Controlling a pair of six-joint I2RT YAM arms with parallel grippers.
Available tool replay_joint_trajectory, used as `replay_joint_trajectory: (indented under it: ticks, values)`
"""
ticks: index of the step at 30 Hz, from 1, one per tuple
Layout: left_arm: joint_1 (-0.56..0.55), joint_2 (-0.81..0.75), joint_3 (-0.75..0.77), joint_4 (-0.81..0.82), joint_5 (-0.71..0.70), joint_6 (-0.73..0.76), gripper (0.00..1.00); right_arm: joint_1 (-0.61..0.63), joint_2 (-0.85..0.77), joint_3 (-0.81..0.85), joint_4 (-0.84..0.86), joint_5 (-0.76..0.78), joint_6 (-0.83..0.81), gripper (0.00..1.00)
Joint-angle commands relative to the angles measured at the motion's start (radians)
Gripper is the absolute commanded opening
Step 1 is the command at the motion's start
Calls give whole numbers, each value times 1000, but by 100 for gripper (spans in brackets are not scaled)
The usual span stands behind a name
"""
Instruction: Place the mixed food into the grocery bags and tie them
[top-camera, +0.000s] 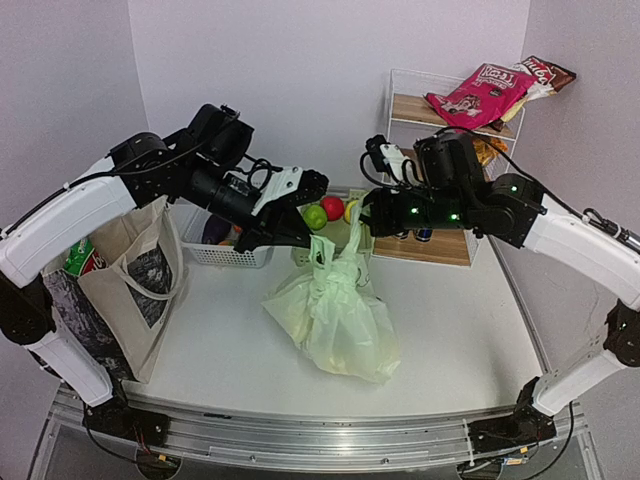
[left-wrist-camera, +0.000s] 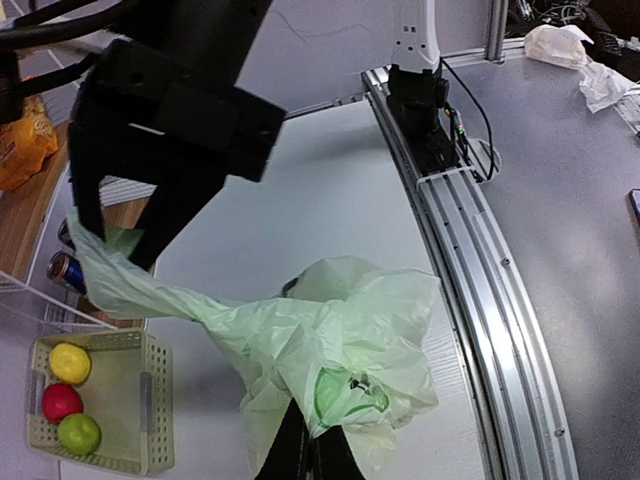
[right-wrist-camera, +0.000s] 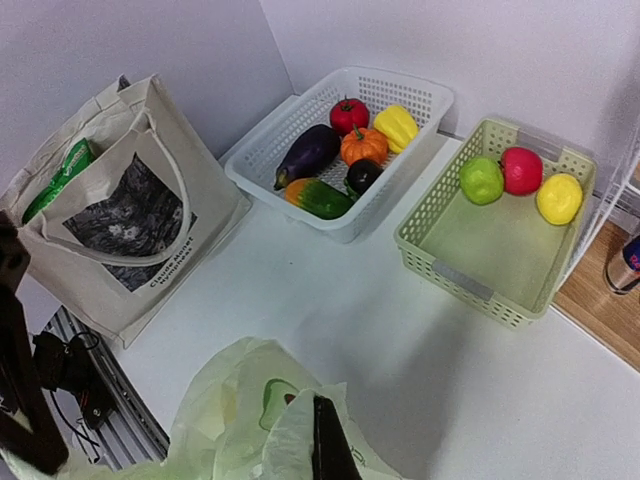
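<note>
The pale-green plastic bag (top-camera: 335, 315) with avocado prints sits in the middle of the table, its top bunched together. My left gripper (top-camera: 305, 238) is shut on one handle (left-wrist-camera: 345, 395), dark fingers (left-wrist-camera: 300, 455) pinching the plastic. My right gripper (top-camera: 358, 215) is shut on the other handle (right-wrist-camera: 290, 440), which stretches taut towards it (left-wrist-camera: 130, 285). The beige canvas tote (top-camera: 130, 275) with its black-and-white panel (right-wrist-camera: 125, 215) stands at the left, a green packet (right-wrist-camera: 62, 172) poking out of it. A blue-silver can (right-wrist-camera: 625, 262) stands on the wooden shelf.
A white basket (right-wrist-camera: 255, 165) of vegetables and a green slotted basket (right-wrist-camera: 455, 275) holding three fruits sit behind the bag. Pink snack packets (top-camera: 480, 90) lie on top of the wire shelf (top-camera: 395, 105) at the back right. The aluminium rail (top-camera: 300, 435) runs along the near edge.
</note>
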Motion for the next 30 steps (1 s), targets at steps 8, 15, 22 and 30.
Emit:
replay_joint_trajectory:
  ticks: [8, 15, 22, 30]
  values:
    - [-105, 79, 7, 165, 82, -56, 0, -166, -3, 31, -87, -101, -4, 0]
    - [-153, 110, -6, 192, 124, -98, 0, -178, 131, 171, -117, -200, -24, 0]
    - [-148, 109, -47, 222, 40, -102, 0, -178, 193, 208, -124, -245, 1, 0]
    - [-132, 65, -184, 252, 57, -106, 0, -177, 241, 223, -125, -322, 29, 0]
